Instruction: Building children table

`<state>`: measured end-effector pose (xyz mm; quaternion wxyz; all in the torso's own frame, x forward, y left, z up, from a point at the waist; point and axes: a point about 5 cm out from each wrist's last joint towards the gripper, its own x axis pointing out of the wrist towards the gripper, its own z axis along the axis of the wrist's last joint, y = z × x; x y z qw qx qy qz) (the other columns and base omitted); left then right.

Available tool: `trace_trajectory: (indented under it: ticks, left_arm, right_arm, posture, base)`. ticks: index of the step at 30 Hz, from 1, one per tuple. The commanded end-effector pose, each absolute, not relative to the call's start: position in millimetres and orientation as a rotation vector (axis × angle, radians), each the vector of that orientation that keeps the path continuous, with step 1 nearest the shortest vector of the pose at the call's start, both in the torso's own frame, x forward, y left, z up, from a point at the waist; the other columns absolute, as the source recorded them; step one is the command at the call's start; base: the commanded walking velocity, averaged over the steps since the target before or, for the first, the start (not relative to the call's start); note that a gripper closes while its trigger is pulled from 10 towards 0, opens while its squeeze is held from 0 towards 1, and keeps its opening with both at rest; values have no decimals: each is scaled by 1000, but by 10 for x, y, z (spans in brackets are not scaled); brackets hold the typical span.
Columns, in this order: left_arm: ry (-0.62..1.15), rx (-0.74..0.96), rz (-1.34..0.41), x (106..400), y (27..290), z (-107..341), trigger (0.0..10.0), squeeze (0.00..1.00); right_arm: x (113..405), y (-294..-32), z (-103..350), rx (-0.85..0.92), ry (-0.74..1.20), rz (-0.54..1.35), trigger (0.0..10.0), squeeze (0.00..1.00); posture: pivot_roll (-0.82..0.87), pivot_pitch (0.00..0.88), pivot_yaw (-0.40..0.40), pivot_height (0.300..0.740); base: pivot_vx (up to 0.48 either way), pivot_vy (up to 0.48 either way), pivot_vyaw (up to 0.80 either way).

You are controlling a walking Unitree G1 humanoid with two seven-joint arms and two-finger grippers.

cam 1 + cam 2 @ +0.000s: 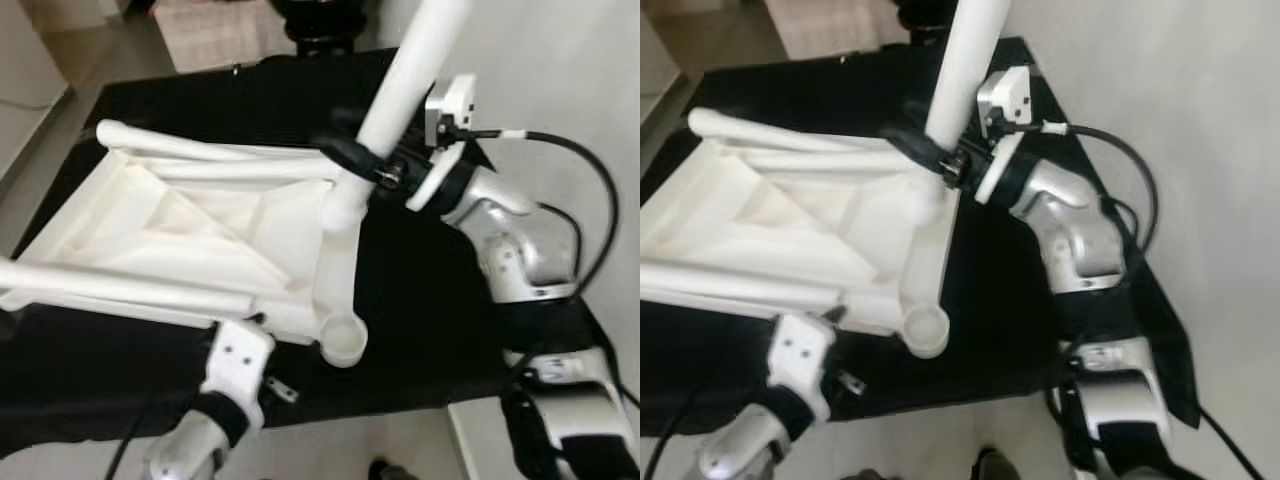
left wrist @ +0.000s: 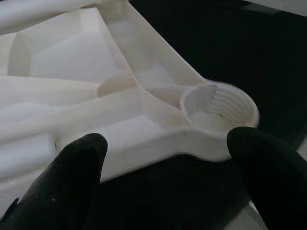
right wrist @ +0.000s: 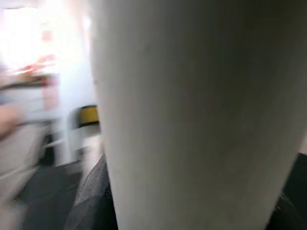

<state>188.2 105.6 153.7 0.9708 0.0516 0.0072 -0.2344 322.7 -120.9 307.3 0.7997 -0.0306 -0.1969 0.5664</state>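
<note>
Black cloth [image 1: 430, 300] spread over a table [image 1: 360, 440], bearing the upturned white tabletop [image 1: 200, 230]. Right tool [image 1: 362, 160] clamped round a white leg [image 1: 405, 75] held leaning over the tabletop's far corner. Left tool [image 2: 168, 177] spread wide, just short of the tabletop's empty threaded socket [image 2: 219, 111] at the near corner.

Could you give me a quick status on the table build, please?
Right claw shut on leg, held in the air, not yet in a socket. Left claw open, by empty socket. Tabletop upside down on black mat.
</note>
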Motion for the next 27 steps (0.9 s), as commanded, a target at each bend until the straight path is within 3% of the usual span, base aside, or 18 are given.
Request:
trace_trajectory:
  ticks: [1,12,20,27]
  left_arm:
    - [86,101,-499,1773,1082,1468,10000,0]
    - [160,56,-543,1619,1077,1472,10000,0]
    - [131,167,-417,1611,1208,1510,10000,0]
    - [136,195,-378,1542,1234,1539,10000,0]
  right_arm:
    - [3072,-1143,3041,-92,-400,1387,10000,0]
    - [3001,-1180,2970,-113,-316,1473,10000,0]
    - [2915,-1241,2612,-112,-76,1566,10000,0]
    - [3078,-1187,2590,-83,-93,1428,10000,0]
  posture:
    - [-38,179,32,740]
    - [-37,204,31,740]
    - [-41,270,29,740]
    - [-41,314,30,740]
  base:
    - [0,0,0]
    - [0,0,0]
    - [0,0,0]
    - [0,0,0]
